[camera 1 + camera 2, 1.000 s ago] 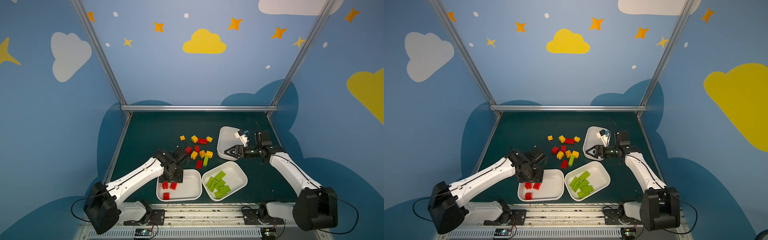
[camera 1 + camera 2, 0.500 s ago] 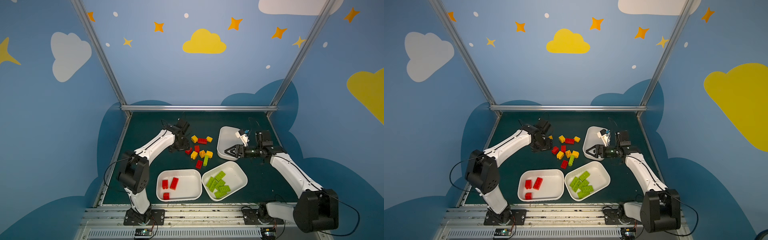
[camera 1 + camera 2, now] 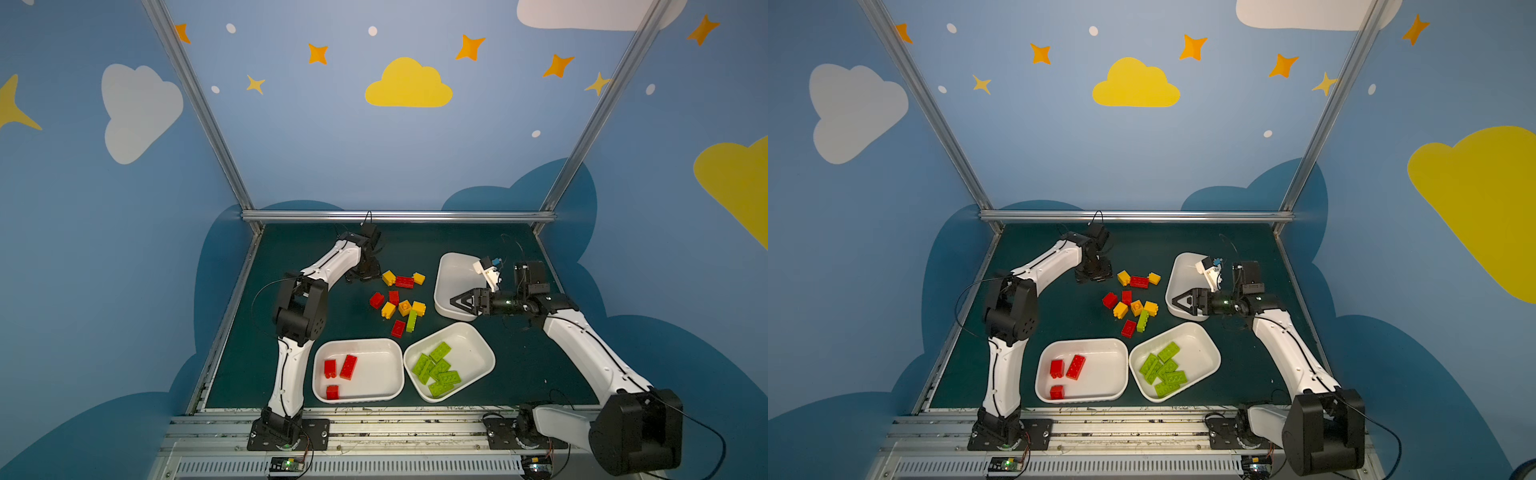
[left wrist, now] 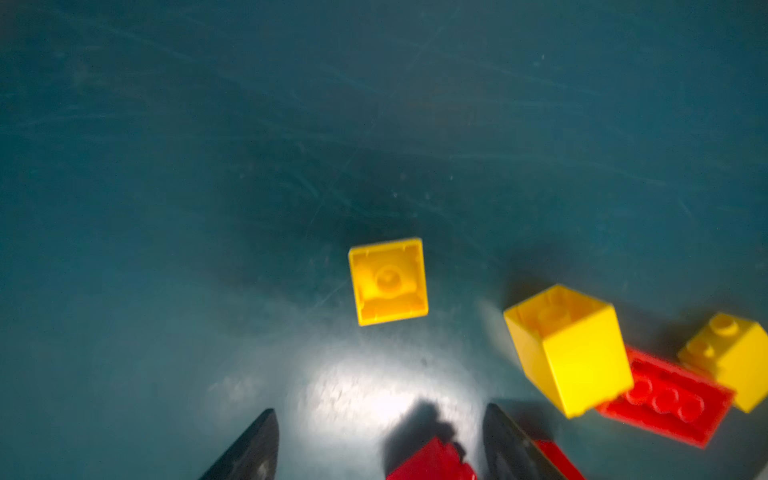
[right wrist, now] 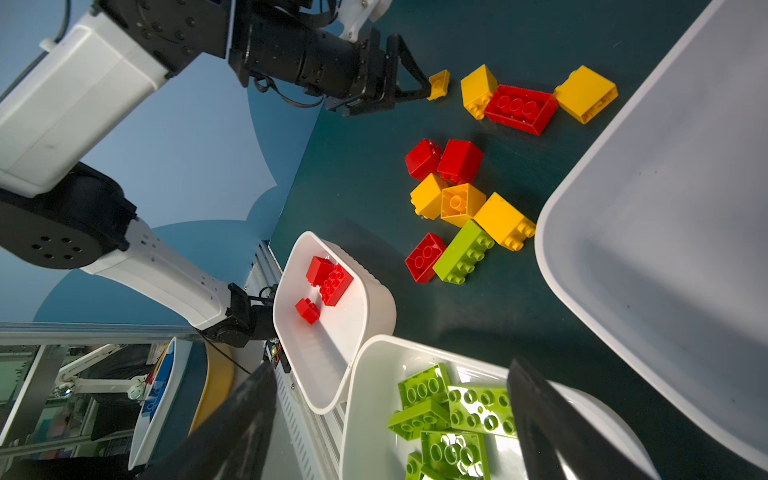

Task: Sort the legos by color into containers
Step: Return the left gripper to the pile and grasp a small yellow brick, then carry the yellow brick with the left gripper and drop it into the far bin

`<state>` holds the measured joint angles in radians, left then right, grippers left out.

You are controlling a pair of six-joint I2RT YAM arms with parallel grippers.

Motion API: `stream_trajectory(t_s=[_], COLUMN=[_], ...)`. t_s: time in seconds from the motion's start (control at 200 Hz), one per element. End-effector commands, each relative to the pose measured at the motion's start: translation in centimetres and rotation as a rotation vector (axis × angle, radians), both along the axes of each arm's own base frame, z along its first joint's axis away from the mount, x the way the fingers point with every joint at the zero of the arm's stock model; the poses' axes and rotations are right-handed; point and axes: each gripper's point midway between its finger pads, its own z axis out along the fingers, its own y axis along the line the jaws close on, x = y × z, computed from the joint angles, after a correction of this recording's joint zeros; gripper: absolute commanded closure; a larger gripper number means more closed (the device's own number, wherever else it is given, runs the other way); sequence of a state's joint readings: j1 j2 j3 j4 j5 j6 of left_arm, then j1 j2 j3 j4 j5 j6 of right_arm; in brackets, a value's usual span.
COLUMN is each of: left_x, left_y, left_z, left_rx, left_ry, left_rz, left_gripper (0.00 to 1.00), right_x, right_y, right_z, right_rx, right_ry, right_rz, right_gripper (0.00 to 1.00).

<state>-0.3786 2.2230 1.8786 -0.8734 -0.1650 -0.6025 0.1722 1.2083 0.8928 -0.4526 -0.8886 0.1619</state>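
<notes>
My left pincer (image 4: 380, 411) hangs over the far left fringe of the loose legos (image 3: 399, 301). Its jaws are a good way apart and hold nothing. The red brick (image 4: 428, 461) showing in the gap looks to me to be lying on the counter (image 3: 332, 257) below.

Just ahead of the tips sits a yellow square brick (image 4: 388, 281). It is upside down, hollow side and centre tube facing up, and stands clear of its neighbours. That is the one I would go for. It is hard moulded plastic, light and stiff, with glossy walls that will slip if I catch a corner. So I want the jaws flat on two opposite side walls, low on the body. Being so light, it will probably skid or flip if one fingertip lands first.

The rest of the heap lies around the counter's middle: yellows, reds and one lime green brick (image 3: 411, 321), several of them touching. One yellow cube (image 4: 569, 349) lies on its side against a long red brick (image 4: 665, 399).

Two containers sit along the near edge. The left one (image 3: 374, 374) holds three reds and the right one (image 3: 471, 353) several greens. The third container (image 3: 455, 270), toward the right edge, has nothing in it, and I take it for the yellows. My right pincer (image 3: 459, 301) hovers by its near end, jaws spread wide and empty.
</notes>
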Motion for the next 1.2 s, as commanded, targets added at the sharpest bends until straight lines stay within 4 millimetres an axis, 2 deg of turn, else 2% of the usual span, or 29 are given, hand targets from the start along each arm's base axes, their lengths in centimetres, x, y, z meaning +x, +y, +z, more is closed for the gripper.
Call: stream_trajectory(t_s=[0.0,0.16,0.31,0.425,0.581,0.736,0.836,0.976,1.096,1.196], left_x=[1.0,2.2,2.5,2.9,3.1,3.0,3.2,2.9,1.7,-0.2], left_y=[0.5,1.4,1.8,1.6,1.3,1.5,1.2,-1.0,-4.0,-7.2], left_z=[-0.7,-1.7,-2.9,-3.7,-4.2,-4.1,-2.2,1.3,4.5,7.1], left_rx=[0.034,0.093,0.107,0.094,0.073,0.086,0.073,-0.015,-0.101,-0.151], left_ry=[0.012,0.014,0.027,0.027,0.031,0.033,0.008,-0.032,-0.069,-0.093], left_rz=[-0.002,0.006,0.012,0.006,0.0,-0.023,-0.051,-0.118,-0.201,-0.286], left_gripper=[0.28,0.36,0.43,0.53,0.6,0.72,0.74,0.73,0.73,0.73], right_x=[-0.6,-0.9,-1.0,-1.0,-1.1,-1.2,-1.1,-0.8,-0.5,-0.2], right_y=[0.1,0.0,-0.2,-0.2,-0.3,-0.4,-0.5,-0.6,-1.0,-1.6], right_z=[0.5,0.3,-0.2,-0.2,-0.4,-0.2,-0.3,-0.3,-0.2,-0.3], right_rx=[0.016,0.01,-0.008,-0.012,-0.019,-0.024,-0.027,-0.029,-0.03,-0.033], right_ry=[-0.004,-0.002,0.006,0.006,0.017,0.01,0.009,0.009,0.006,0.005], right_rz=[0.009,0.003,0.002,-0.001,-0.003,-0.009,-0.009,-0.015,-0.028,-0.046], right_gripper=[0.14,0.14,0.14,0.14,0.14,0.14,0.14,0.14,0.14,0.14])
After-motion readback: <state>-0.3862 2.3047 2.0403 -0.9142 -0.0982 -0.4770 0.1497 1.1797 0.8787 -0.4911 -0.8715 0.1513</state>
